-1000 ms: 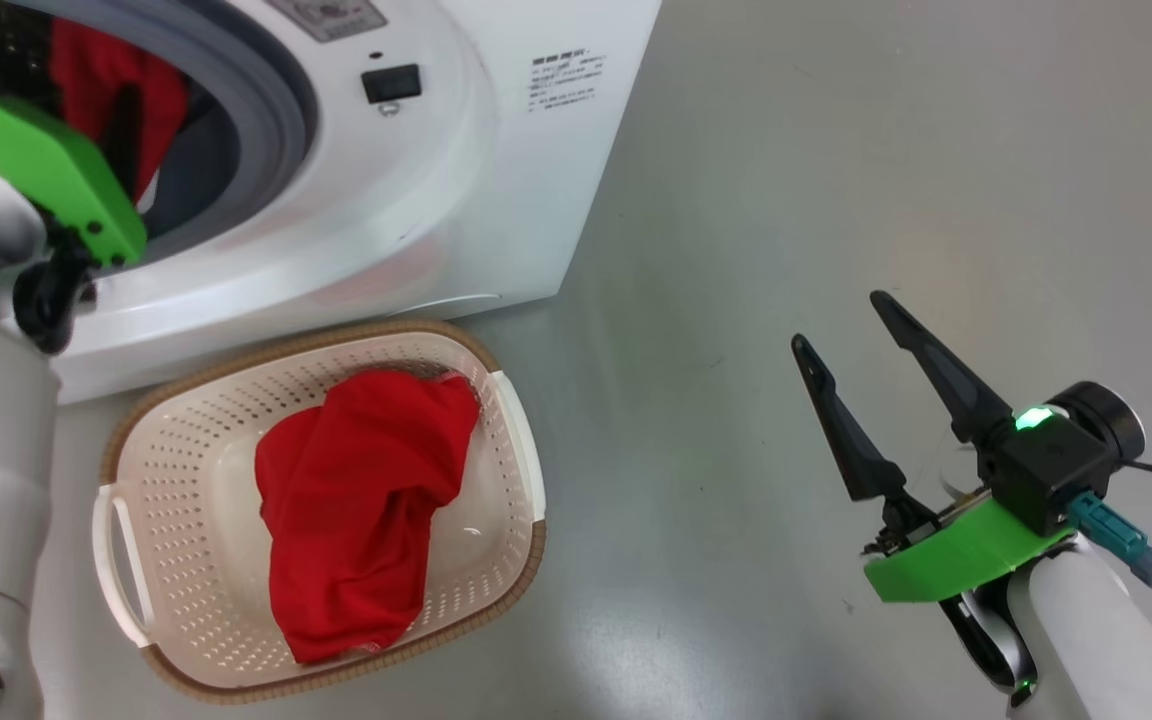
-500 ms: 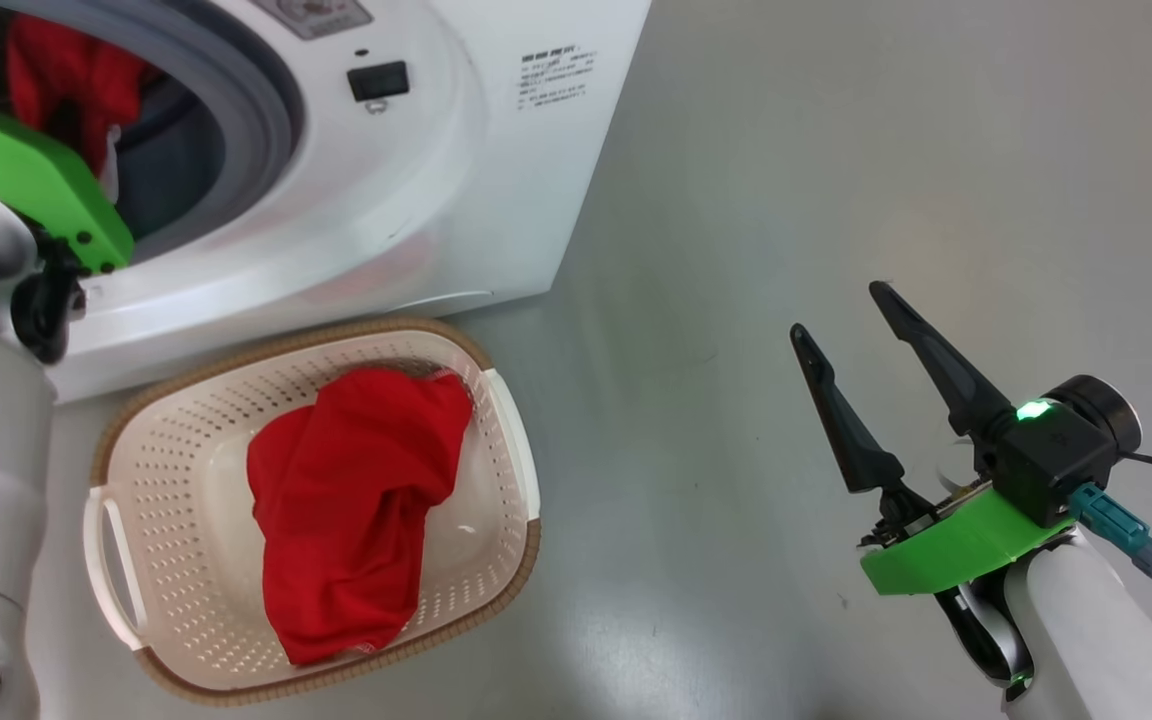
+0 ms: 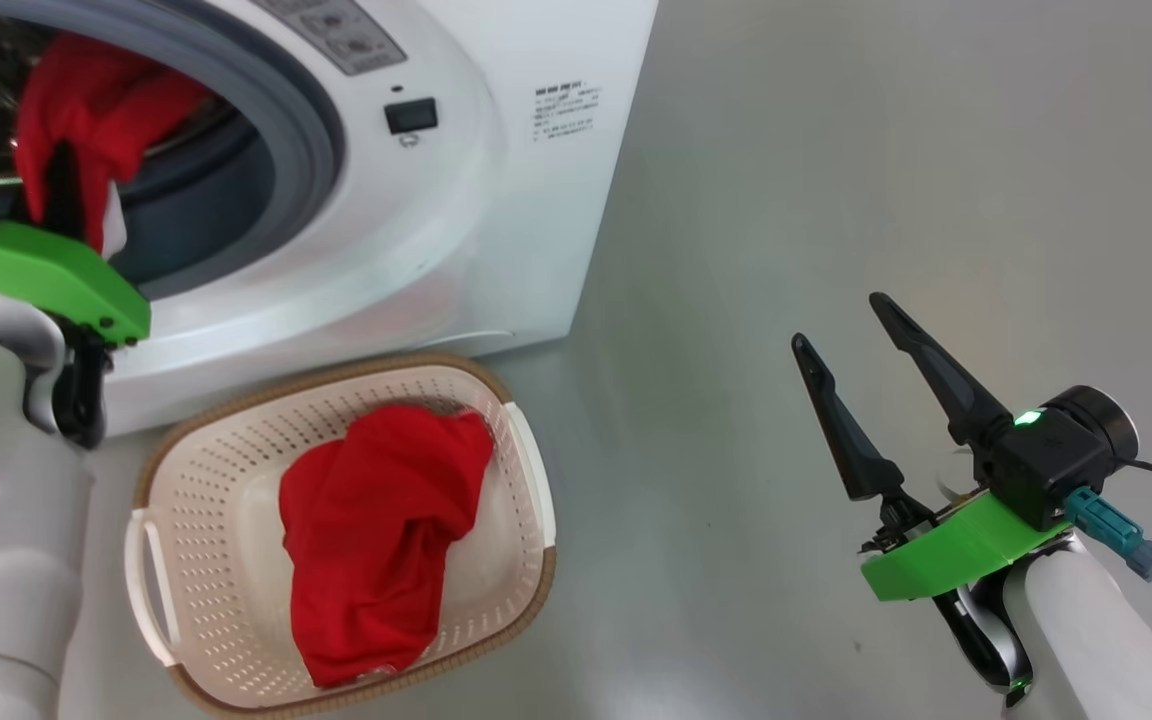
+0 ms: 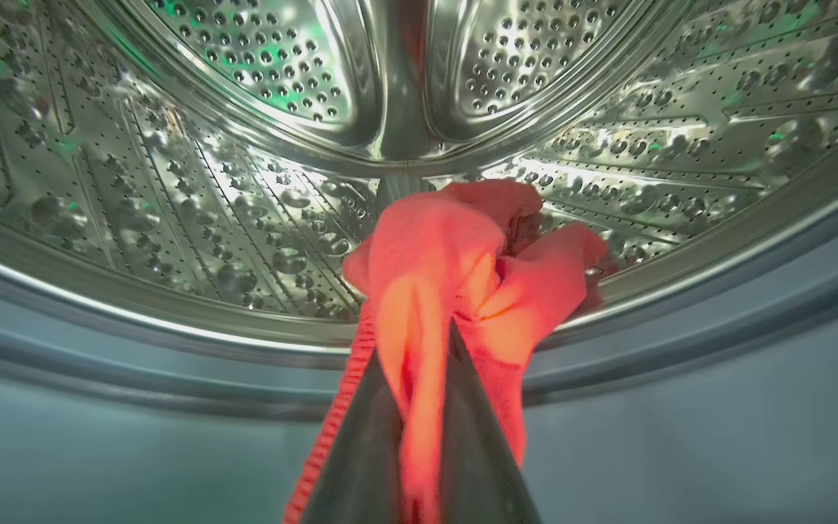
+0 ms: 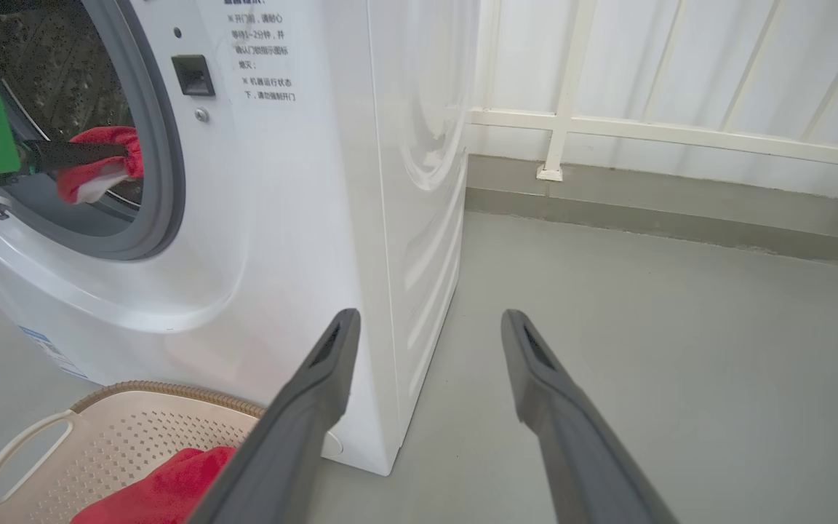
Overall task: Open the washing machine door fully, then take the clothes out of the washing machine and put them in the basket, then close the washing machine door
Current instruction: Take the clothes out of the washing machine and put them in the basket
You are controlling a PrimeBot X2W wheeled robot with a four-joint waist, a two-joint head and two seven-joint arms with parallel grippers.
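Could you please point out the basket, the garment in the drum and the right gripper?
basket (image 3: 216,500), head view, bare perforated wall.
garment in the drum (image 4: 426,247), left wrist view, bunched top.
right gripper (image 3: 836,318), head view, between fingertips.

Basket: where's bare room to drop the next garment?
Basket left half is bare, between the white left handle and the red garment already in it. A thin strip is free along the right rim. Centre and near end are crowded by that garment.
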